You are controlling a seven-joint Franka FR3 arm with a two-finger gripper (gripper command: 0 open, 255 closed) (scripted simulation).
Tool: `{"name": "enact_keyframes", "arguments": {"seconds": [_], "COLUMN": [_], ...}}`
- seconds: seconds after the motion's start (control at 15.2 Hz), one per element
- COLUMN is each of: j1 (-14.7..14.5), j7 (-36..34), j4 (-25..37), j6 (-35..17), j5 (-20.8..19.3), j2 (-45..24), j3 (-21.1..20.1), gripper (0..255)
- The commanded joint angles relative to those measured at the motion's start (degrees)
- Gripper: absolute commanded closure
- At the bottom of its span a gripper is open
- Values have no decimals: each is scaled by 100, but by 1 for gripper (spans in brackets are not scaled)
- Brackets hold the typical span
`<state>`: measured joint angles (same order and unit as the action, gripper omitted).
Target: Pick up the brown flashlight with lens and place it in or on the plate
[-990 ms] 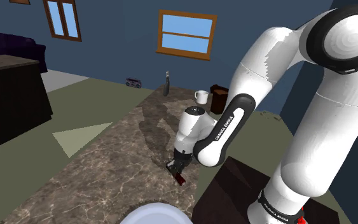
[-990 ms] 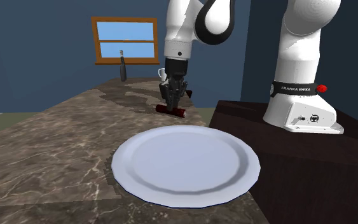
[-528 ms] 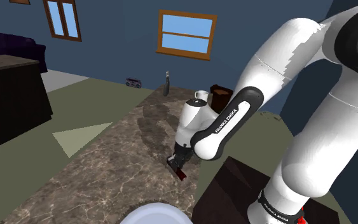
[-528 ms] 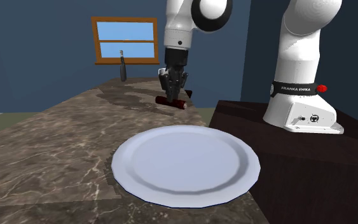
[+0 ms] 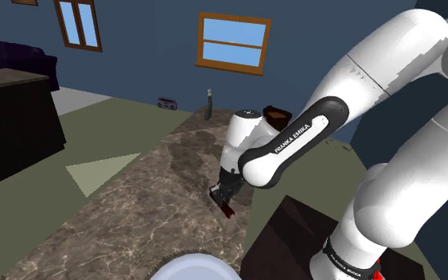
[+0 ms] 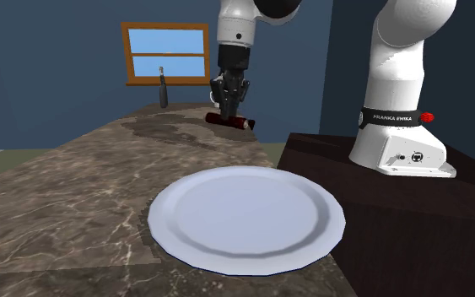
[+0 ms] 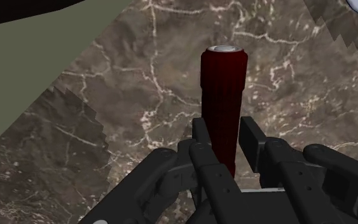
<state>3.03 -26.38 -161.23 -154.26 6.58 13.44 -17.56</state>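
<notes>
Flashlight (image 7: 223,95) in dark red, a short ribbed cylinder with a pale lens (image 7: 224,49) at its far end. It looks rigid and light enough for one grip. The ribbing should resist slipping, but the round body could roll or pivot if pinched near an end. The lens is probably the fragile part, so the best hold is across the barrel, away from the glass.

That is how the pincer (image 7: 225,137) has it. Its black fingers (image 7: 254,141) are closed to the width of the barrel and clamp the rear half, with the lens end sticking out ahead.

In the second exterior view the pincer (image 6: 229,103) carries the flashlight (image 6: 229,121) crosswise. It seems to hang just clear of the stone counter (image 6: 75,194), at about 12 o'clock from the white plate (image 6: 244,211) and well apart from it.
</notes>
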Motion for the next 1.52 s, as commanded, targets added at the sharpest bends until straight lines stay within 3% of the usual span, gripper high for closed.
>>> {"name": "enact_keyframes", "arguments": {"seconds": [0.0, 0.13, 0.86, 1.45], "j1": [-32, -137, -1055, -1239], "j7": [63, -91, -2013, -3845], "j4": [33, 3, 124, 904], "j6": [235, 308, 580, 811], "j5": [60, 124, 555, 215], "j2": [200, 308, 524, 7], "j3": [45, -62, -1462, -2761], "gripper": [255, 255, 255, 255]}}
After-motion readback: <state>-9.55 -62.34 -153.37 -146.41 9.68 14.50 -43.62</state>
